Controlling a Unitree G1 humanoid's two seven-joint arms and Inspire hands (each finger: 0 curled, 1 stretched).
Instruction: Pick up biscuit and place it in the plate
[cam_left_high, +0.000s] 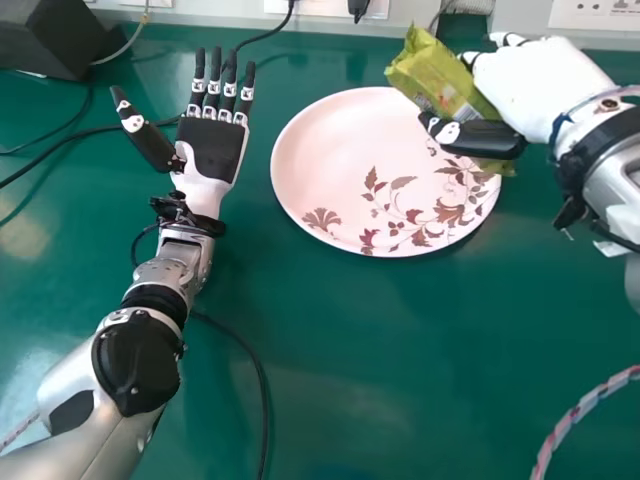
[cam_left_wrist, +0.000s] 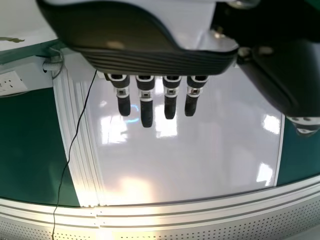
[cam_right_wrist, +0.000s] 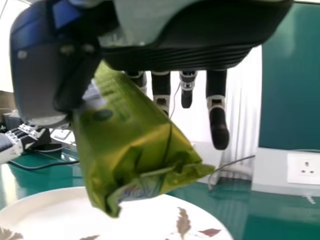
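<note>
Right hand (cam_left_high: 536, 84), thumb and fingers closed about 1 green biscuit packet (cam_left_high: 427, 76), above the far right part of the plate (cam_left_high: 325, 150); packet tilted. Left hand (cam_left_high: 211, 150), fingers extended, palm up, holding nothing, left of the plate. Plate, pale pink with floral motif, on the green bench (cam_left_high: 370, 350).

Green table (cam_left_high: 400, 380) with plate (cam_left_high: 325, 150), cables (cam_left_high: 265, 400), box (cam_left_high: 48, 38)

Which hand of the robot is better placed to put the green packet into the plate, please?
The right hand: it already grips the packet at the plate's right side. The left hand is open and empty.
</note>
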